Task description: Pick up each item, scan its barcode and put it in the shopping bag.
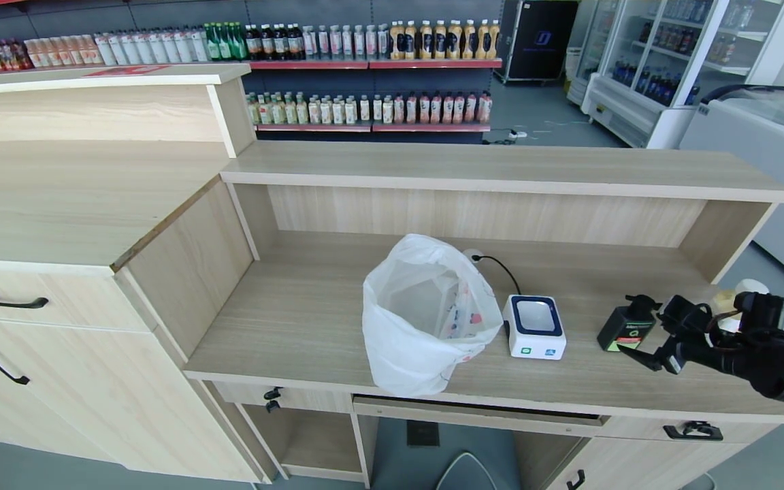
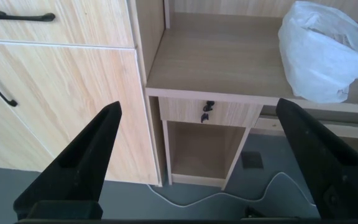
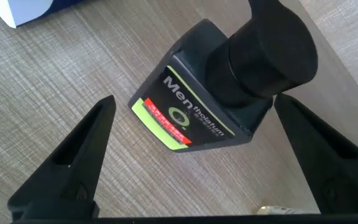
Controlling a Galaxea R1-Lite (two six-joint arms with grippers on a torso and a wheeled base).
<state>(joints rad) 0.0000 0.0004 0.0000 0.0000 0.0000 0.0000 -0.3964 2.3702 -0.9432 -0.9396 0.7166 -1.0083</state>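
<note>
Right tool [image 3: 194, 106] is spread wide, with one finger on each side of a dark pump bottle [image 1: 625, 328] and neither finger touching it yet. The bottle stands upright on the tabletop [image 1: 297, 320], just right of the white barcode scanner [image 1: 535, 327]. Its black pump head is on top and a green and red label faces up toward the wrist camera. The white plastic shopping bag [image 1: 426, 320] sits just left of the scanner with its mouth open upward.

The step in hand looks like the first grasp. To do it well, the tool should come down until its fingers bracket the squarish body below the pump, not the round cap, which could turn or slip. It should then close squarely across two opposite faces. The bottle looks narrow and top-heavy, so a one-sided touch may tip it. I cannot see where the barcode is, so the grip should leave the label faces uncovered for the scanner window.

Left tool [image 2: 199, 107] hangs open off the tabletop's left front edge, above the floor.
</note>
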